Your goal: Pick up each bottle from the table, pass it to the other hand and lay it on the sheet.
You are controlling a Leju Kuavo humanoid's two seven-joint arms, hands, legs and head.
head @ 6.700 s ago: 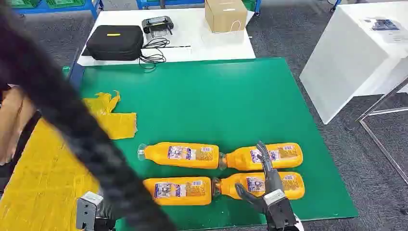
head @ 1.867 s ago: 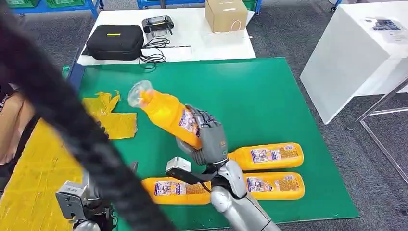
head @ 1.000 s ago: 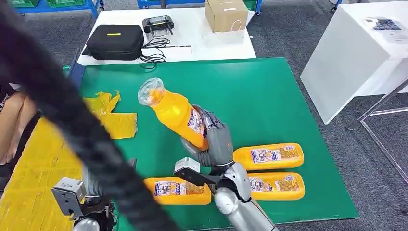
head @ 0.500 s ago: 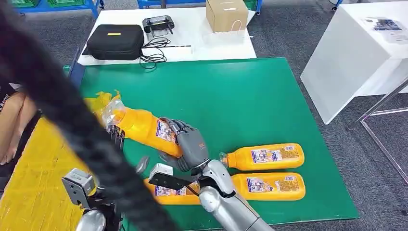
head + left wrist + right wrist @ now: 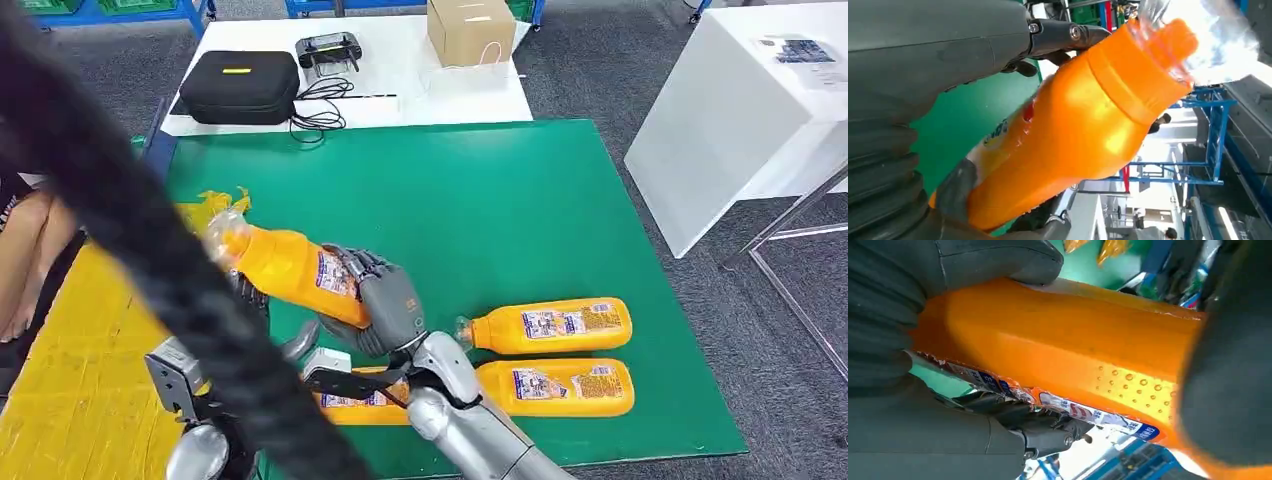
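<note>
Handover step: at left centre of the frame, your right hand [image 5: 385, 310] grips the bottle [image 5: 290, 272] above the counter [image 5: 480, 200]; left hand [image 5: 250, 295] fingers cup it, grip uncertain—confirm before releasing.

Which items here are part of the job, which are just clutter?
Job:
held bottle
right hand
left hand
three bottles lying on the green mat
yellow sheet

Clutter:
black case
cardboard box
controller with cables
</note>
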